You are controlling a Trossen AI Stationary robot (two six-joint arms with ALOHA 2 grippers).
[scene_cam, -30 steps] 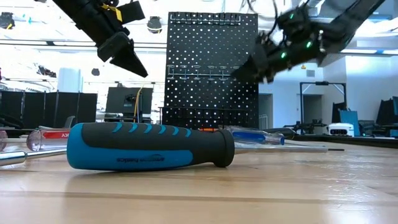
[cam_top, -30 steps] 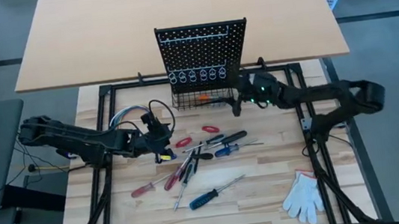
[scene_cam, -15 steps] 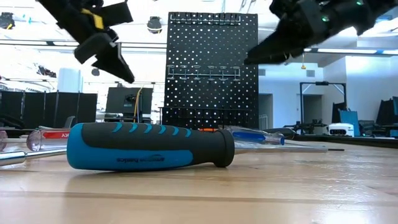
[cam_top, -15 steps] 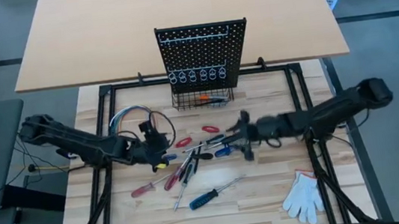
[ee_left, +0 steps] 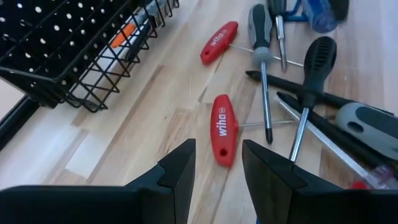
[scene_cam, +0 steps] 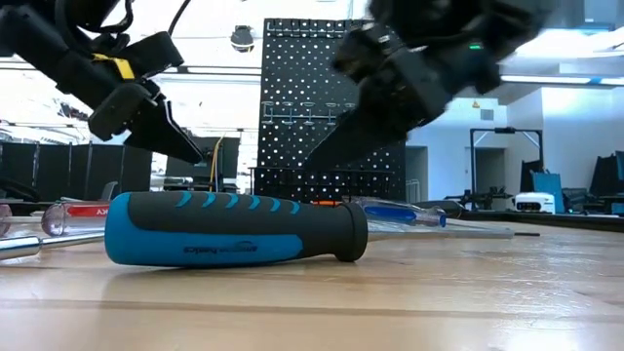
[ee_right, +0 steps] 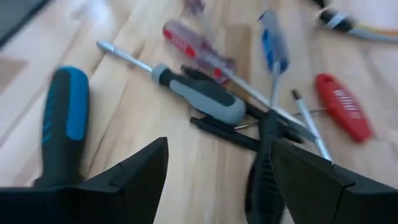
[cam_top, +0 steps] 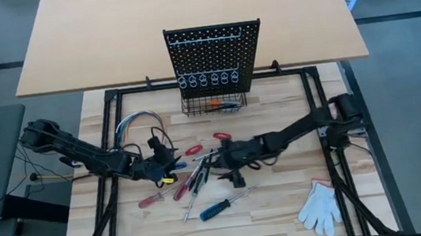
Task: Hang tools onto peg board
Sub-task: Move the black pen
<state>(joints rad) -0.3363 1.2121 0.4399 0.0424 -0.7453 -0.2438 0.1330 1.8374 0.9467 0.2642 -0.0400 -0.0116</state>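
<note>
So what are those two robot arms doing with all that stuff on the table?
They are sorting small hand tools lying in a pile on the wooden table, to hang on the upright black perforated peg board. The left gripper hovers open over a red-handled key. The right gripper is open above the pile, holding nothing.

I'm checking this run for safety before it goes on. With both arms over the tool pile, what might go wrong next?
1. The tools lie crossed and overlapping, so the right gripper, open above them, may catch two shafts or nudge neighbours.
2. The left gripper, open over a red-handled tool, is close to the right arm; they might collide.
3. The wire bundle could snag the left arm.
</note>
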